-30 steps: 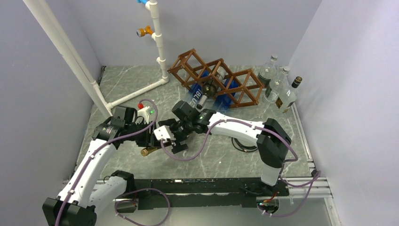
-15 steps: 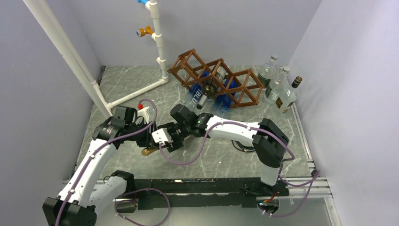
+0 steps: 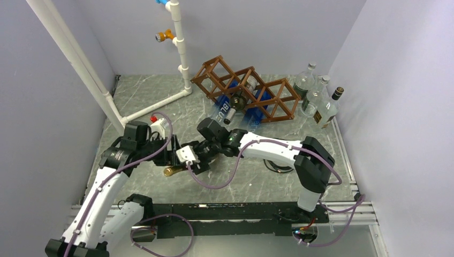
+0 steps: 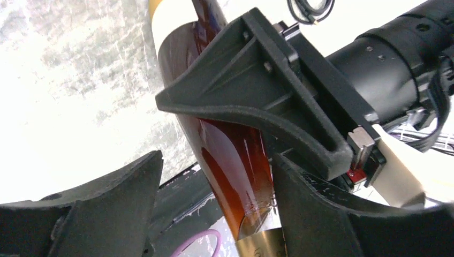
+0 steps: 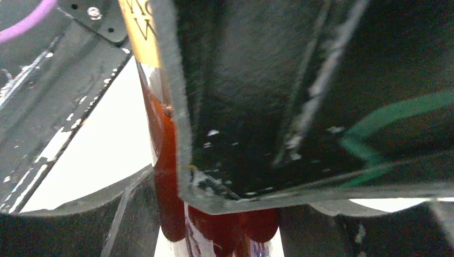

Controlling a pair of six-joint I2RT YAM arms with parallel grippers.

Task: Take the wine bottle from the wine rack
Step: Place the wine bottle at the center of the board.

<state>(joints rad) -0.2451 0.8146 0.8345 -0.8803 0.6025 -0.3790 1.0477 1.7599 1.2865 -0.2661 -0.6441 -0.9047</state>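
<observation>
Locate bottle (image 3: 170, 171) off the rack (image 3: 243, 93), low over the table (image 3: 139, 96) at near left, gold-capped neck toward the left. Note right claw (image 3: 190, 163) clamped across the body and left claw (image 4: 217, 158) spread, with a gap on one side. Verify the right grip, judged firm, before drawing left straight back, clear of the neck. Read "BLU" on the blue bottle (image 3: 227, 110) in the rack. Treat the yellow label (image 5: 138, 32) as illegible.
</observation>
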